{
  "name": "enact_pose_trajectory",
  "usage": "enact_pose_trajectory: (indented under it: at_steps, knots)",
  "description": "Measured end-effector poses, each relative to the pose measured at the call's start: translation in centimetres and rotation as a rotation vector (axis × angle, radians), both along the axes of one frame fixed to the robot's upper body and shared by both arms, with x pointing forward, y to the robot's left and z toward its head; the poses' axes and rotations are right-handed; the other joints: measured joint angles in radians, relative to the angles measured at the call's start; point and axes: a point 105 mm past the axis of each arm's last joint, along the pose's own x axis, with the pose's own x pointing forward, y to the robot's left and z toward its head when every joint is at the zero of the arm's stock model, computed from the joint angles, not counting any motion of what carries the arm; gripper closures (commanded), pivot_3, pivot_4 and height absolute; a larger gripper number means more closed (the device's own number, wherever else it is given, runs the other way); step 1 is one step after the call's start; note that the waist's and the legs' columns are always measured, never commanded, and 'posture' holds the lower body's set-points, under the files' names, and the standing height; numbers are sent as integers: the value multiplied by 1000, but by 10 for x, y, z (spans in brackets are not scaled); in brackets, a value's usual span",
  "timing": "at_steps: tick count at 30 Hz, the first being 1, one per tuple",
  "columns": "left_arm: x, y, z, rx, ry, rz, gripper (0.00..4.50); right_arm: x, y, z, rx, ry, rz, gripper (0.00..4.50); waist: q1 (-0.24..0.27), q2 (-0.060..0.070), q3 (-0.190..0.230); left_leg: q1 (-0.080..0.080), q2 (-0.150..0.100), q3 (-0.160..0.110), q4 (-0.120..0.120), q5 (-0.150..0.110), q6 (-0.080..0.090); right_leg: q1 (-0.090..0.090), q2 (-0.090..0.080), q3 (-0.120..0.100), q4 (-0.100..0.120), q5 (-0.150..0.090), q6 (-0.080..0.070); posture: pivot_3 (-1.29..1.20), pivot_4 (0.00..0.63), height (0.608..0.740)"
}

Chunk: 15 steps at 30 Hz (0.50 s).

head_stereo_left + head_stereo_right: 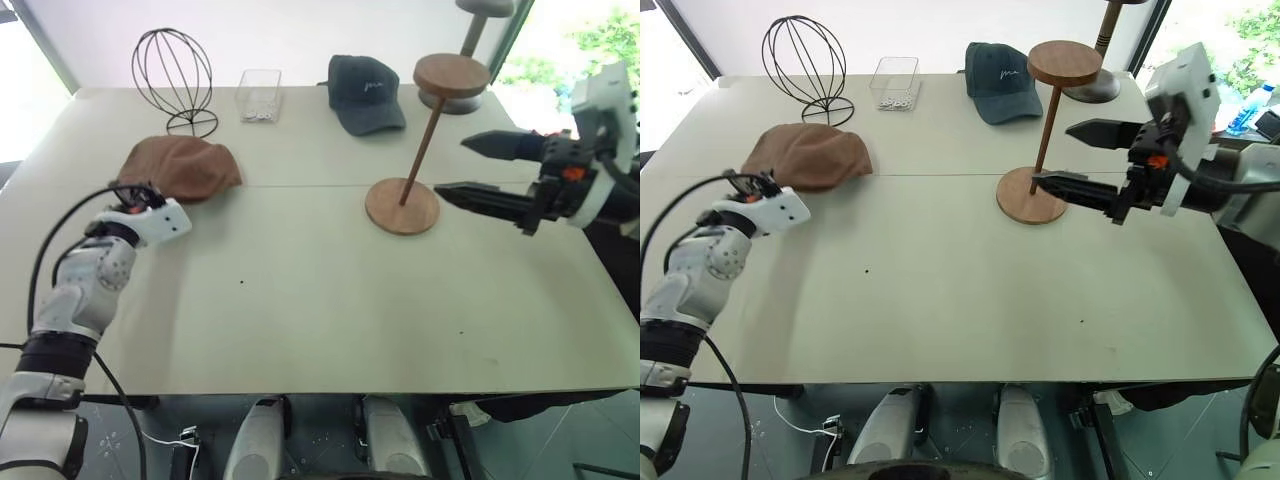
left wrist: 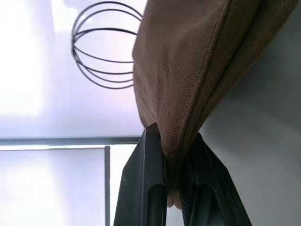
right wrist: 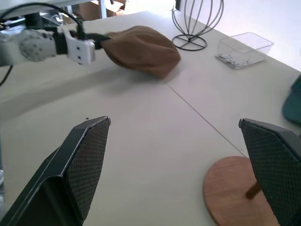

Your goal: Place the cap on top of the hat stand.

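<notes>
Left gripper (image 2: 174, 188): fingers pressed together on the near edge of the cap (image 1: 180, 166), the fabric pinched between them; seen from the right wrist, the cap's near edge is raised off the table (image 1: 300, 320) at the grip while its far part sags low.
Right gripper (image 1: 478, 170): fingers spread wide apart, holding nothing, hovering above the table just right of the hat stand (image 1: 415, 150), with both finger tips well above its round base.
Cap: soft reddish-brown, on the left side of the table, well apart from the hat stand.
Hat stand: upright on the right half of the table, its disc top bare.
Black wire head stand (image 1: 173, 75): behind the cap, near the far edge.
Clear plastic box (image 1: 260, 95): right of the wire stand.
Dark baseball cap (image 1: 365, 92): on the table beyond the hat stand, to its left.
</notes>
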Motion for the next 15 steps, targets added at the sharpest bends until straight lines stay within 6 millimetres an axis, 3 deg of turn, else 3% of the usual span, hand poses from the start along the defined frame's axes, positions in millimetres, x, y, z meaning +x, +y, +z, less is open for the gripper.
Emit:
enact_pose_trajectory:
  at_steps: [6, 7, 9, 12, 15]
  knots:
    - [9, -50, 115, -23, -287, -236, 4463, -5, -15, 17, -4, -57, -30, 0, 16, -2, 0, -1, 0, 3, 3, 0, 0, 1, 0, 3, -3, 2, 4, 0, 150, 740]
    - [8, -64, 139, -28, -342, -300, 4463, -5, -18, 20, 8, -61, -41, 0, 16, -2, 0, -2, -1, 4, 4, 0, 0, 1, 0, 4, -3, 3, 5, 0, 150, 740]
    - [3, -89, 168, -44, -412, -406, 4463, -6, -25, 27, 33, -75, -60, 0, 15, -2, 0, -2, -2, 6, 4, 0, 0, 1, -1, 5, -4, 3, 6, 0, 150, 740]
    - [-1, -126, 189, -63, -457, -552, 4463, -10, -37, 41, 66, -115, -100, 0, 16, -2, 0, -2, -2, 6, 5, 0, 0, 1, -1, 5, -4, 4, 7, 0, 150, 740]
    - [-3, -168, 196, -108, -462, -709, 4463, -17, -49, 53, 83, -154, -145, 0, 15, -2, 0, -1, -2, 6, 5, 0, 0, 1, -1, 6, -3, 4, 7, 0, 150, 740]
